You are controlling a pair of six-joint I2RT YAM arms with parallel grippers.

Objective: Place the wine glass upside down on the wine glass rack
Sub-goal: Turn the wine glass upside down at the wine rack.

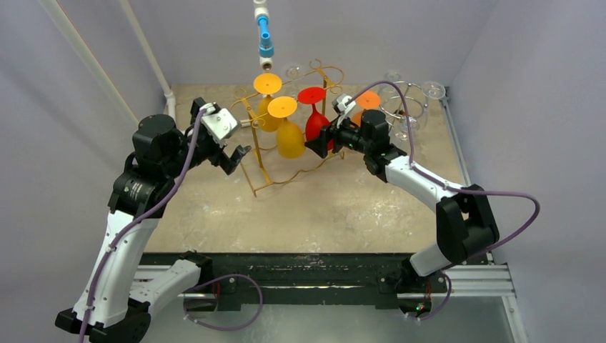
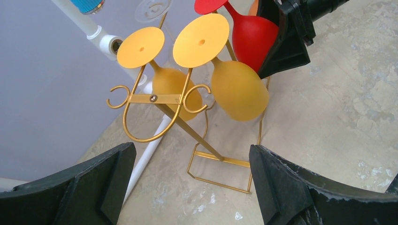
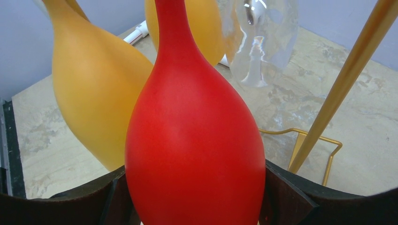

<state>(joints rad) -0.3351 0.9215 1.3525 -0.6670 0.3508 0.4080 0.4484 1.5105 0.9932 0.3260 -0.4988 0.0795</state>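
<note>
- The right gripper (image 1: 319, 145) is clamped on the bowl of the red plastic wine glass (image 3: 195, 140), with a finger pressed against each side.
- The glass is upside down, foot uppermost, at the right end of the gold wire wine glass rack (image 2: 155, 99).
- Just left of it hang two inverted yellow wine glasses (image 2: 239, 89).
- The left gripper (image 1: 239, 158) is spread wide, holding nothing, near the rack's left side above the beige mottled table (image 1: 343, 207).

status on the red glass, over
Left gripper open, empty. Right gripper shut on red wine glass, glass upside down at gold rack. Yellow wine glass close beside it.
</note>
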